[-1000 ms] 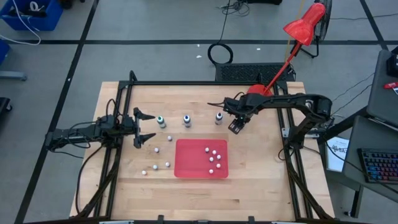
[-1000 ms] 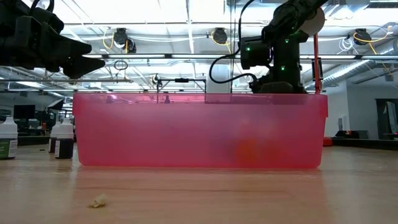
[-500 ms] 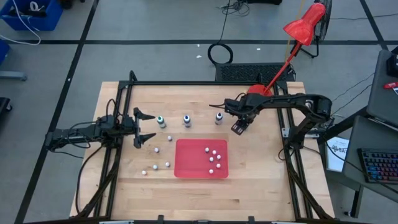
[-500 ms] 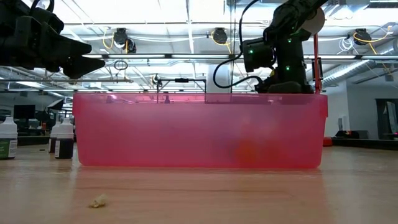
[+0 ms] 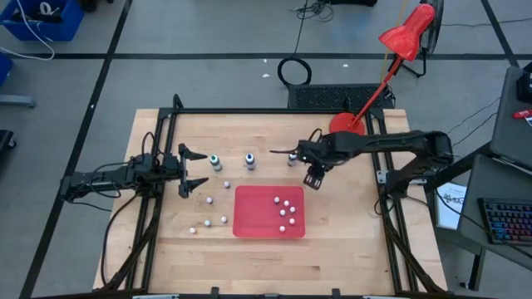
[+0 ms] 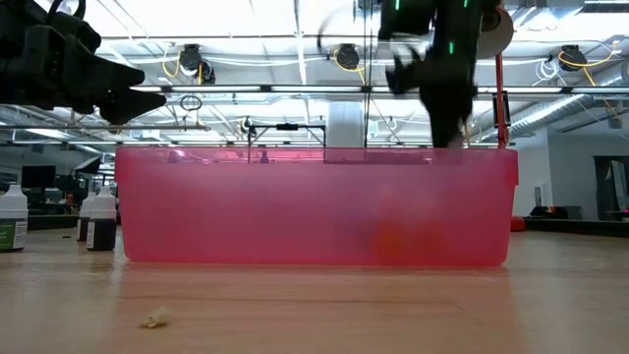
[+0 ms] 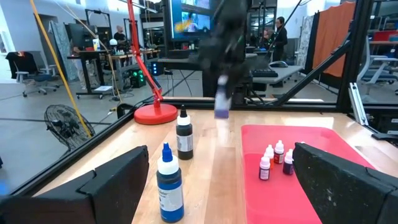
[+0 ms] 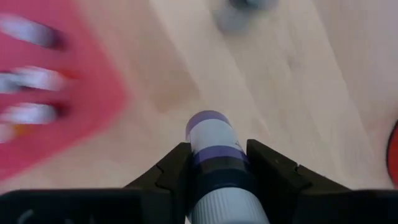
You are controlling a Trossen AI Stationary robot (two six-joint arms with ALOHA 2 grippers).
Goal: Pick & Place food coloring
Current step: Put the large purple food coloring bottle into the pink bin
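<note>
Three food coloring bottles stand upright in a row on the wooden table: green-topped, blue and grey. My right gripper hangs above the table between the grey bottle and the red tray, shut on a purple-banded bottle. In the high view the gripper hides that bottle. My left gripper waits open and level at the table's left, near the green bottle, touching nothing. My right gripper pinches the purple bottle's body between its two fingers, one on each side. The fingers slant steeply down from above, and the bottle lies along them. Its purple-banded end sticks out past the fingertips. The bottle is lifted clear of the table.
Inside the red tray lie several tiny dropper bottles. Several more small white ones are scattered on the wood left of the tray. A red desk lamp stands at the far right, and black frame rails border the table.
My right gripper has risen quickly and swung a little toward the near edge and the red tray; it shows blurred in the low view. The three standing bottles have stayed where they were.
</note>
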